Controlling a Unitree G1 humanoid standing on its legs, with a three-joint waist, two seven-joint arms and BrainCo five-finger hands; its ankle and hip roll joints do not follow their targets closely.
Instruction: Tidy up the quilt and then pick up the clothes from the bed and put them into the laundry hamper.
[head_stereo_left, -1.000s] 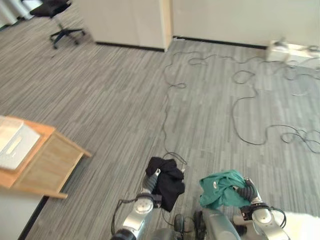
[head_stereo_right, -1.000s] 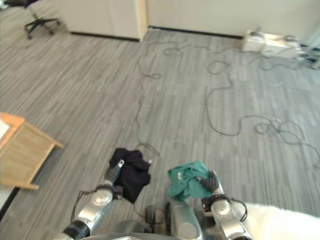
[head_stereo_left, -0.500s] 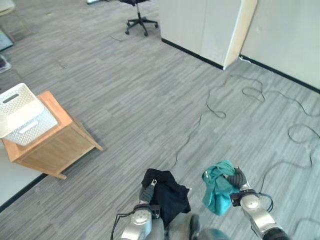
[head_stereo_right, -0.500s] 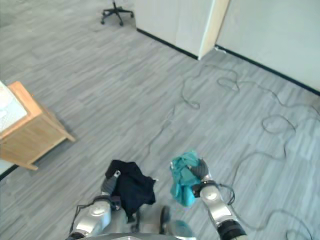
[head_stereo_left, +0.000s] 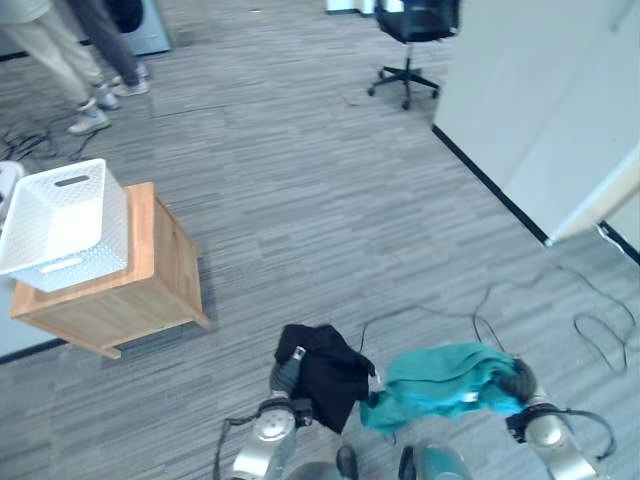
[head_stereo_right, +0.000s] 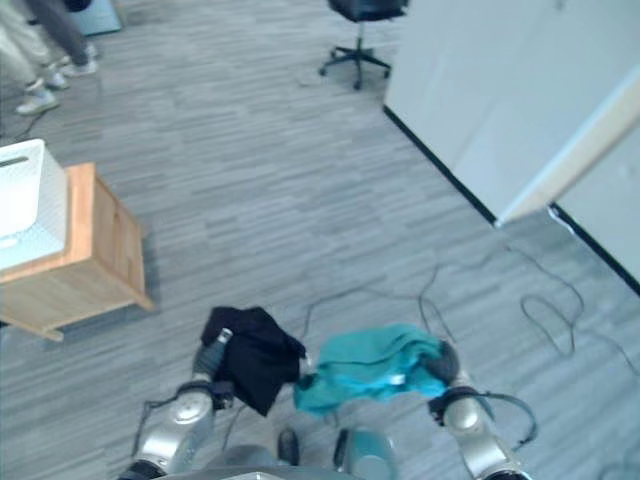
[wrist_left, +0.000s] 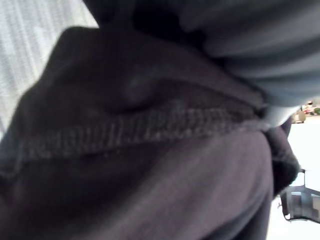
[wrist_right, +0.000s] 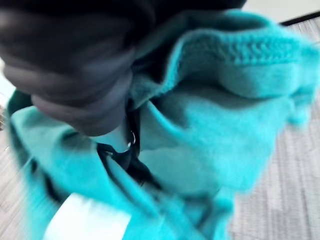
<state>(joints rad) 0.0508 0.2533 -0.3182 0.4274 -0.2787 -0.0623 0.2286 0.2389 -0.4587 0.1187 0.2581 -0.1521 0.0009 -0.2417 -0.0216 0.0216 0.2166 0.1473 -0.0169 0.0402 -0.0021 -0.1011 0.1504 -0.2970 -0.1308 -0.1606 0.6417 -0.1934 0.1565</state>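
Wooden cabinet (head_stereo_left: 150, 275), office chair (head_stereo_left: 412, 30), two people (head_stereo_left: 70, 50)

Both head cameras are looking steeply down at the grey floor (head_stereo_left: 330, 200), sharing the wooden stand (head_stereo_left: 150, 270) at left and office chair (head_stereo_left: 410, 30) up top. Each wrist camera is sitting jammed right against its cloth: black garment (wrist_left: 150, 165), teal garment (wrist_right: 210, 150).

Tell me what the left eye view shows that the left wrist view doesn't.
Left eye alone: the white hamper on a wooden cabinet, the teal garment gripped by the right hand, an office chair, people's legs at the far left. Left wrist alone: the black garment's ribbed seam close up. Both: that garment, bunched in the left hand.
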